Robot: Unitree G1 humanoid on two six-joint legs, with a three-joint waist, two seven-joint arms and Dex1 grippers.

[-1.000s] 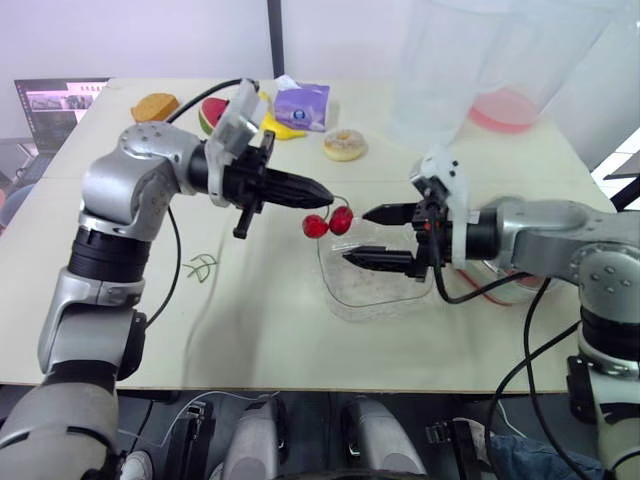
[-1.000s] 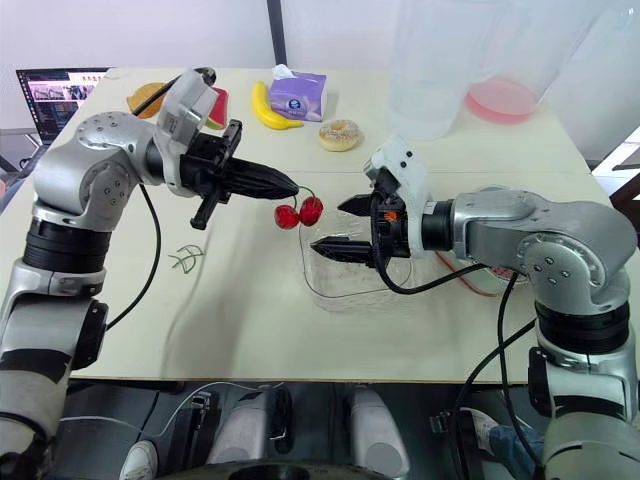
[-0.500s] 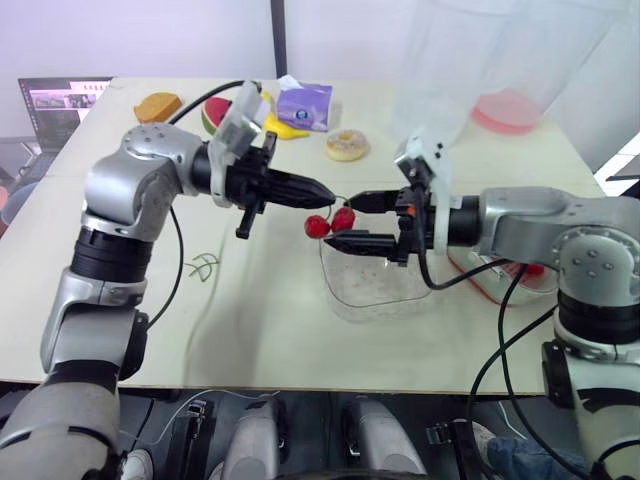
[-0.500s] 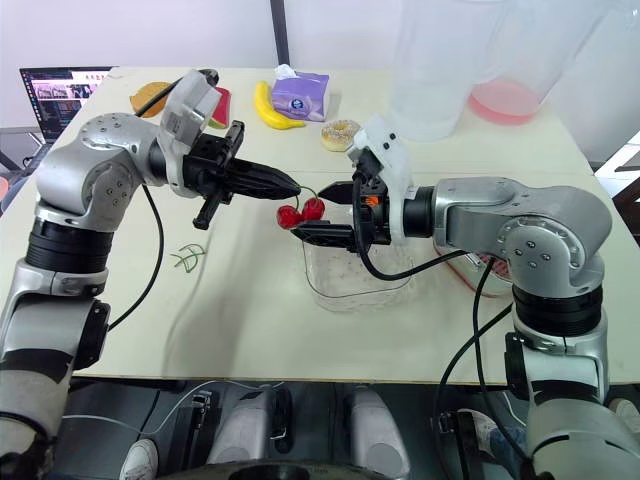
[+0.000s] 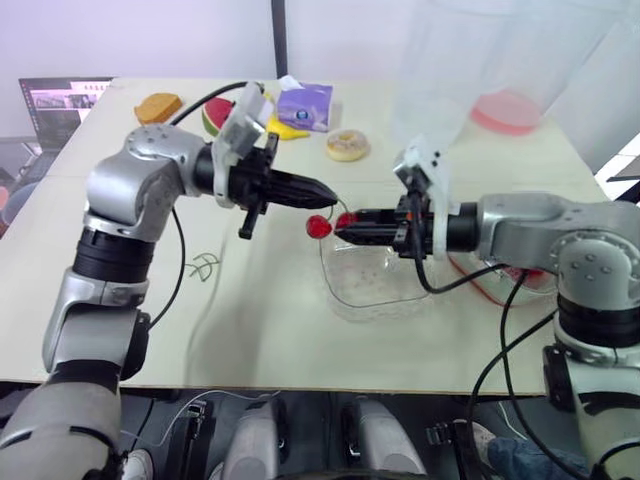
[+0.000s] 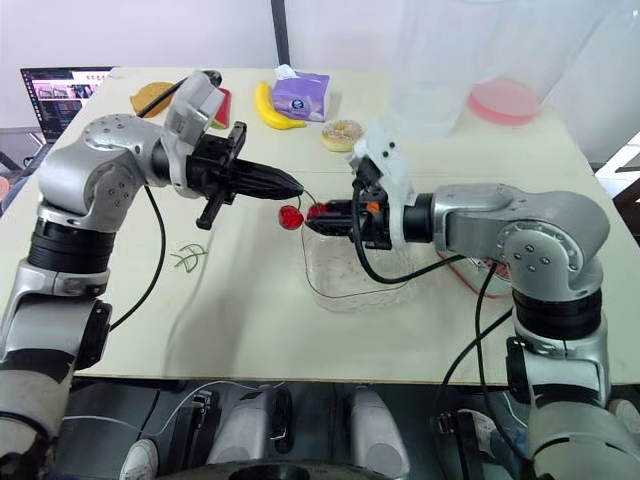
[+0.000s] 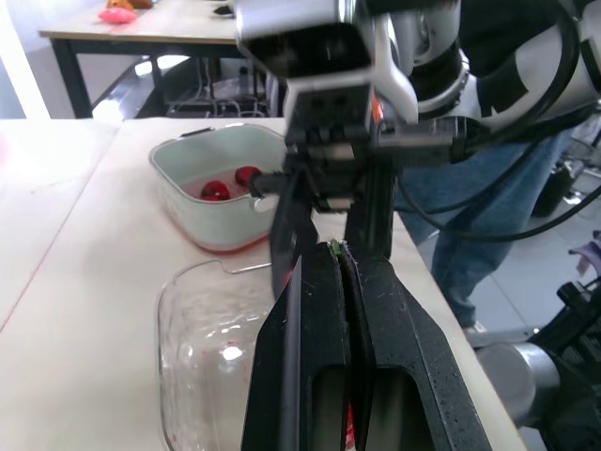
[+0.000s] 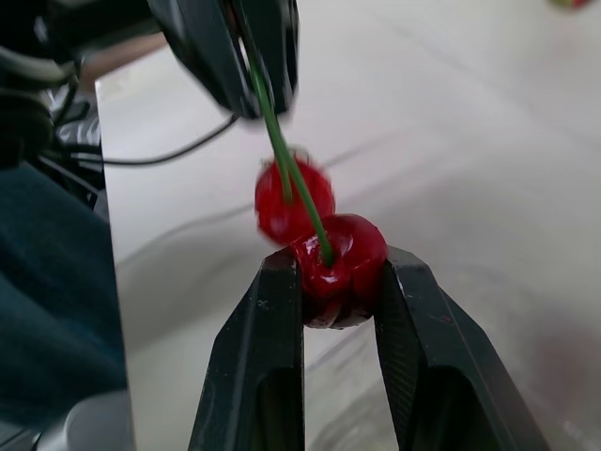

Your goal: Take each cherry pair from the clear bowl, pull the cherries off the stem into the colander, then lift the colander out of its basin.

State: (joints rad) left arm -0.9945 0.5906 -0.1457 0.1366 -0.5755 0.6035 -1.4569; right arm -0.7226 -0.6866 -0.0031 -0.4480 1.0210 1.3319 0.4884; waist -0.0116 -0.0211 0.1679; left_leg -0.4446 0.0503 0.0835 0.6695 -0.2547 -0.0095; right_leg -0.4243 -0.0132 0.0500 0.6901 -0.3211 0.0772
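A cherry pair hangs above the left rim of the clear bowl (image 5: 372, 292). My left gripper (image 5: 326, 190) is shut on the pair's green stem (image 8: 291, 174). My right gripper (image 8: 340, 274) reaches in from the right and is shut on one cherry (image 8: 342, 259). The other cherry (image 5: 319, 226) dangles free beside it. In the left wrist view the stem's tip (image 7: 333, 247) shows between the closed fingers (image 7: 376, 291). The white colander in its red basin (image 7: 208, 224) holds two cherries and stands behind my right forearm (image 6: 470, 222).
Pulled green stems (image 5: 203, 267) lie on the table near the left arm. At the far side are a donut (image 5: 347, 146), a purple tissue pack (image 5: 303, 105), a banana, a watermelon slice (image 5: 213, 112), a laptop (image 5: 60, 101) and tall clear containers (image 5: 445, 70).
My right gripper moved left to the hanging pair and closed its fingers on one cherry. The left gripper kept its hold on the stem in nearly the same place.
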